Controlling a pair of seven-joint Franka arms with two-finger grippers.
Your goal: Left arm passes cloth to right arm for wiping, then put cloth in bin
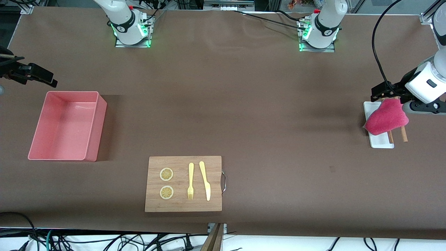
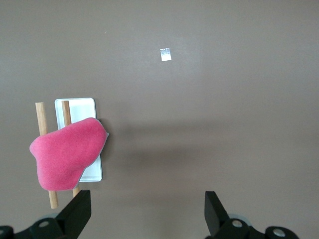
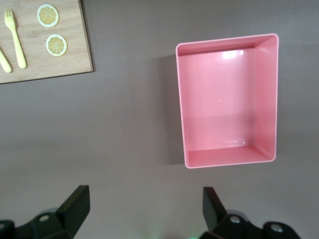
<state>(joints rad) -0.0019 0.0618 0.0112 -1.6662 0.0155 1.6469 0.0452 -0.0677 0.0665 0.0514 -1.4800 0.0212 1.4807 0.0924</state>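
Observation:
The crimson-pink cloth [image 1: 386,118] lies draped over a small flat white tray [image 1: 381,141] and two wooden sticks [image 1: 403,134] at the left arm's end of the table. It also shows in the left wrist view [image 2: 67,154]. My left gripper [image 1: 379,92] is open and empty, up over the table beside the tray; its view [image 2: 147,214] shows bare table between the fingers. The pink bin [image 1: 66,122] stands empty at the right arm's end and shows in the right wrist view [image 3: 219,99]. My right gripper [image 1: 43,77] [image 3: 144,209] is open and empty, up beside the bin.
A wooden cutting board [image 1: 183,183] with two lemon slices [image 1: 166,174], a yellow fork [image 1: 190,181] and a yellow knife [image 1: 205,179] lies near the table's front edge; it also shows in the right wrist view [image 3: 45,55]. A small white mark [image 2: 166,54] is on the table.

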